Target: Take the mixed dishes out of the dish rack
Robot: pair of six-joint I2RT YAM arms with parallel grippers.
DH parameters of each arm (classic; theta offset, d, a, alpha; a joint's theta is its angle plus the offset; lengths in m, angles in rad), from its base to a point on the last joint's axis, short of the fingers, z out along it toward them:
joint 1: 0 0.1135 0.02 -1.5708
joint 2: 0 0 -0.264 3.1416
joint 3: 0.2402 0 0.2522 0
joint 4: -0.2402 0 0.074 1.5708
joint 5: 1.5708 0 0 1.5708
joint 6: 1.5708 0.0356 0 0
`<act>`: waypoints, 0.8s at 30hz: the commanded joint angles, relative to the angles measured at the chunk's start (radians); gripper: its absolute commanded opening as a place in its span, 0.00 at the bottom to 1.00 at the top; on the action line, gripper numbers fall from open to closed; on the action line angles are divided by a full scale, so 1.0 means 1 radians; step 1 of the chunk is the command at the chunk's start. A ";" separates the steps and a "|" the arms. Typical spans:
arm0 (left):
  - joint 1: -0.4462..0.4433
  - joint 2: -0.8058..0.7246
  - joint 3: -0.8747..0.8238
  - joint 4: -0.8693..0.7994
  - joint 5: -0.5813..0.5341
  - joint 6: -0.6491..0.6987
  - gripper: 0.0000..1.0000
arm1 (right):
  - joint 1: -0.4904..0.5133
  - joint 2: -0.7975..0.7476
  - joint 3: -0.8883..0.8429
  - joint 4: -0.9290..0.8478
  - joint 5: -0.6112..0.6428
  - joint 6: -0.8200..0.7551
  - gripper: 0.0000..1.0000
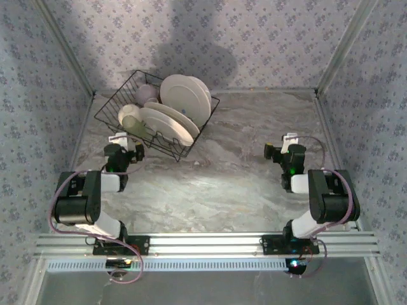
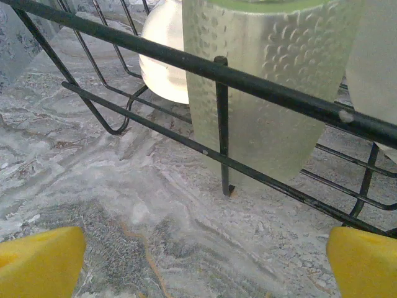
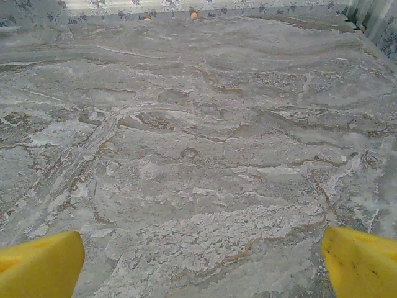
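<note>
Dish rack (image 1: 116, 95) sits at the far-left corner of the table (image 1: 254, 127), still loaded: big white plates (image 1: 186, 95) upright toward its far-right side, a lavender bowl (image 1: 147, 94) at the far-left side, and a yellowish cup (image 1: 131, 124) at the near end.

L gripper (image 1: 127, 143) is low, just beside the rack's near wall. In the wrist view the gripper (image 2: 205, 261) is spread wide, yellow fingertips (image 2: 40, 261) at both lower corners, nothing between them.

Key relation: the hammered yellowish cup (image 2: 267, 93) lies dead ahead of it, but behind the rack's wire wall (image 2: 124, 40). Its long axis runs steeply up from the rack floor. A cream bowl (image 2: 162, 68) is just left of it. Prob. needs to lift and come in over the rim; a straight push would hit wire.

R gripper (image 1: 287, 142) is well apart from the rack, over bare table toward the right edge, also spread wide and holding nothing (image 3: 201, 261). L arm is clearly nearer.
</note>
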 commanded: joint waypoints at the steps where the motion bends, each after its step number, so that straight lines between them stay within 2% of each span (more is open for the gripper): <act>1: 0.004 0.007 0.020 0.001 0.019 0.014 0.99 | 0.002 0.005 0.001 0.020 0.005 -0.007 1.00; 24: 0.005 0.007 0.020 0.001 0.019 0.013 0.99 | 0.010 0.003 -0.008 0.033 0.040 -0.017 1.00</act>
